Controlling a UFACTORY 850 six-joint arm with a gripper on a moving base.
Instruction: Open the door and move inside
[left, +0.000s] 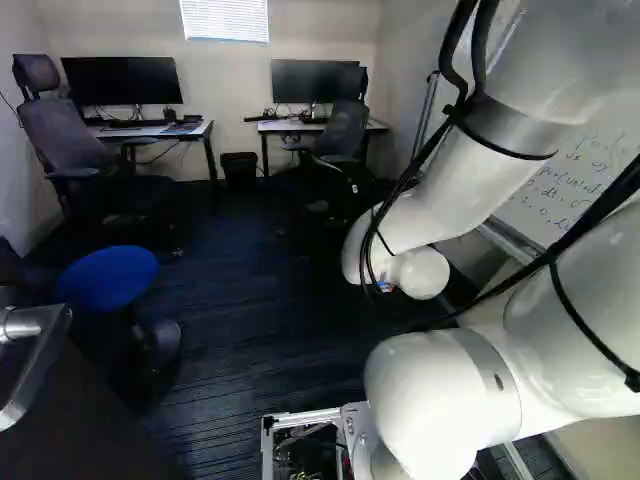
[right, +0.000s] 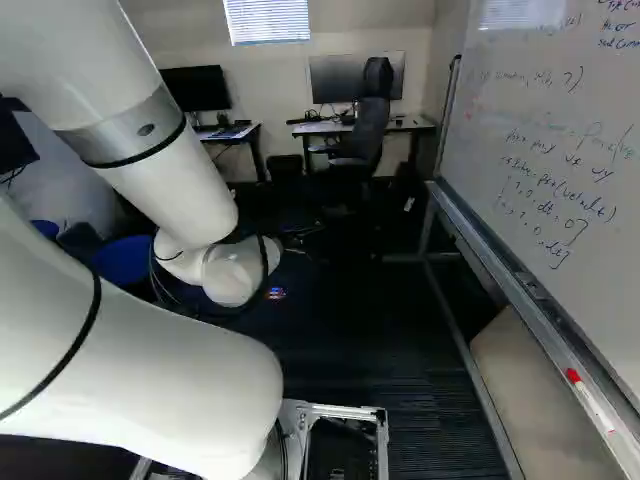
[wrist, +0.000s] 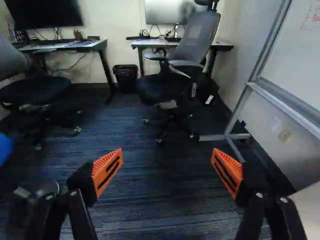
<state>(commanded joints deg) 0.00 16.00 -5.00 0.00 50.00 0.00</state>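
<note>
Standing at the near left, what looks like the door (left: 90, 435) shows only as a dark panel with a silver handle (left: 40, 365); its hinges are out of sight, and I judge it open, since the room lies in full view ahead. The gripper (wrist: 167, 152) has its fingers spread wide, nothing between them, well apart from the handle. A panel like this should be heavy and rigid but swing easily once moving, perhaps dragged back by a closer. The handle is probably smooth, hard metal on a spring: if it must be worked again, take it near its free end, where it turns with least effort, and expect polished metal to slide on the pads. To push wider, the flat face far from the hinges is best. None of it looks fragile, yet a hard knock could jar the arm (left: 440, 400). Next comes driving in, minding the blue stool (left: 108, 278) at left and the whiteboard (right: 560, 150) at right.
</note>
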